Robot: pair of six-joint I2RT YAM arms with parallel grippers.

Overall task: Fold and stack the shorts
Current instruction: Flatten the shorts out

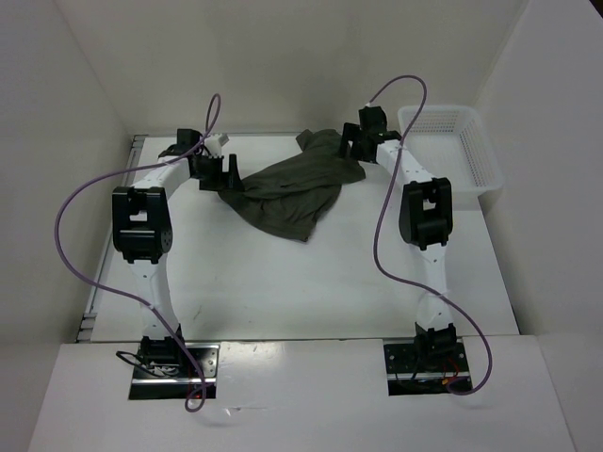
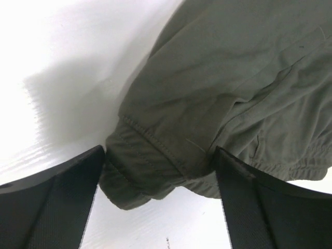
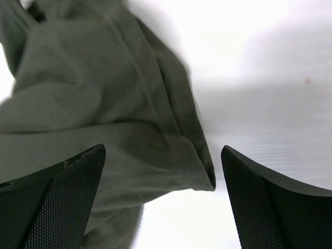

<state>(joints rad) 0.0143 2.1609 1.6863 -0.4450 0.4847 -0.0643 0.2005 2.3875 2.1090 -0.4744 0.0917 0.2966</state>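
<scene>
Smooth white counter, enclosed by plain white walls. Left gripper is spread around a stitched hem of the rumpled olive-green shorts. Right gripper is spread over their opposite edge. A white mesh basket sits to its right.

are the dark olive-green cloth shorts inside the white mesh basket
No, the dark olive-green cloth shorts lie crumpled on the white table, apart from the white mesh basket at far right.

Olive-green shorts, white basket
</scene>
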